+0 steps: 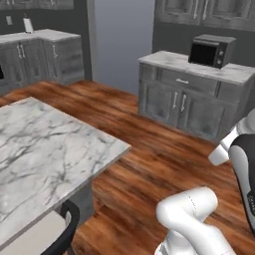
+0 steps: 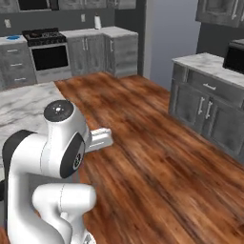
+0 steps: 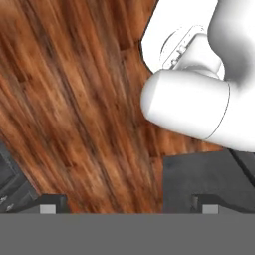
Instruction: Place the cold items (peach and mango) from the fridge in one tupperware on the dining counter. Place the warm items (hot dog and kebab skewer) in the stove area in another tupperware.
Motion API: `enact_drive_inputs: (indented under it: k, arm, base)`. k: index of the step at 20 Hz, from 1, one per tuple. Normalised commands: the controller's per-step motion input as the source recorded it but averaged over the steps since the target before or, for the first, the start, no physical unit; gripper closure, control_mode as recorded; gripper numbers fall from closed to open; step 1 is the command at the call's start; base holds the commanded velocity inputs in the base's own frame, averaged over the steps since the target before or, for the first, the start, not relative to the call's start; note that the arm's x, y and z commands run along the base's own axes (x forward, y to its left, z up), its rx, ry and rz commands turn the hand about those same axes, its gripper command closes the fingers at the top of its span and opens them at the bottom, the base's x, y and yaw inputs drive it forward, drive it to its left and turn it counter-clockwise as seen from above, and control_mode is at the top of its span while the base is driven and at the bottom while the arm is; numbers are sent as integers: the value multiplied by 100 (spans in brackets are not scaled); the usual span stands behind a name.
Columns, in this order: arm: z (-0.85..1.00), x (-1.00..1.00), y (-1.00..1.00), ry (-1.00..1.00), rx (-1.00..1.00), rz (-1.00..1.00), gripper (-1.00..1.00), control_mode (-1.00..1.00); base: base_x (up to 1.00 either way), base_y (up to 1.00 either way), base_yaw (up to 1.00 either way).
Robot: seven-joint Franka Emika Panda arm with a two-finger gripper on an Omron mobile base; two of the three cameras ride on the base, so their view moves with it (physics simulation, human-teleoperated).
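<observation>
Wooden flooring (image 1: 149,164) stretches between a marble dining counter (image 1: 45,149) and grey cabinets carrying a microwave (image 1: 211,50). Beyond that counter stands the stove (image 2: 45,52). Fingers (image 3: 50,205) are spread wide over the flooring, gripper (image 3: 127,206) empty.

No legible markings

No text, label, brand, number or sign can be read on any surface. The microwave (image 1: 211,50) front, the stove (image 2: 46,53) panel and the grey cabinets (image 1: 182,101) carry no readable characters. The small white wall plate (image 1: 9,20) is blank at this resolution.
</observation>
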Motion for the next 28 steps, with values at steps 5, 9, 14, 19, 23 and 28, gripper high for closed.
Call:
enact_drive_inputs:
  k: [5, 9, 14, 19, 23, 28]
  arm:
    - [0, 0, 0, 0, 0, 0, -100, 100]
    - [0, 0, 0, 0, 0, 0, -100, 100]
    - [0, 0, 0, 0, 0, 0, -100, 100]
    - [0, 0, 0, 0, 0, 0, -100, 100]
    - [0, 0, 0, 0, 0, 0, -100, 100]
    - [0, 0, 0, 0, 0, 0, -100, 100]
  base:
    - [100, -41, 6]
    - [100, -37, 25]
    - [100, -43, 32]
    - [100, -38, 38]
    - [100, -13, 32]
    - [100, 0, 27]
